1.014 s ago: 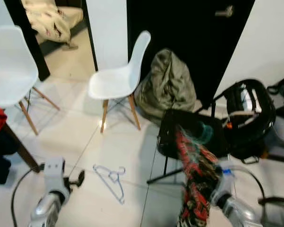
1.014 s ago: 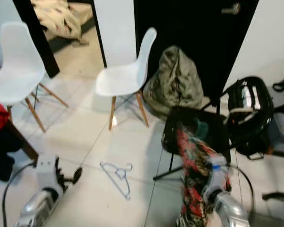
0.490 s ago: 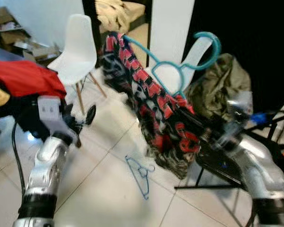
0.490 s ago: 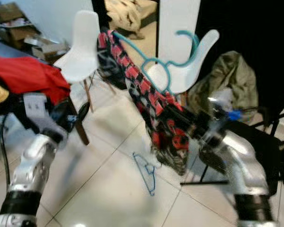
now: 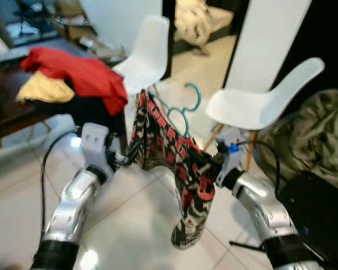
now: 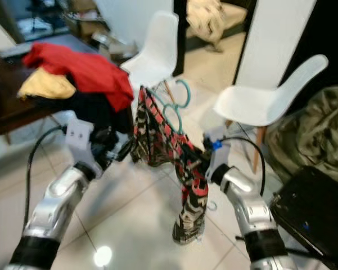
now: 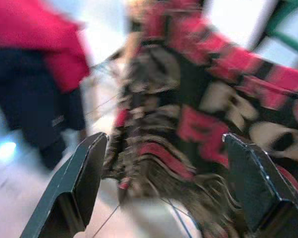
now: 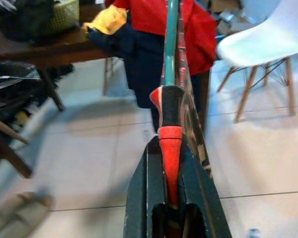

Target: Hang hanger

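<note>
My right hand (image 5: 209, 164) is pinched tight on the teal hanger (image 5: 183, 110) with the red-and-black patterned shorts (image 5: 183, 163) draped over it. In the right wrist view the fingers (image 8: 139, 198) are pressed together on the hanger and cloth (image 8: 170, 134). The hanger is up in the air between my two arms, hook end up, with the shorts trailing down toward the floor (image 5: 135, 225).

My left hand (image 5: 124, 159) is spread wide and holds nothing. In the left wrist view its two fingers (image 7: 79, 183) stand well apart, with the fringed edge of the shorts (image 7: 178, 134) just ahead between them; contact can't be told, blurry.

Behind the left arm, a dark counter (image 5: 11, 112) carries a pile of clothes (image 5: 79, 76) in red, yellow and dark colours. Two white chairs (image 5: 258, 101) stand on the tiles beyond the hanger. An olive bag (image 5: 320, 135) slumps by the black door at right, with a black stool (image 5: 320, 208) near my right arm.
</note>
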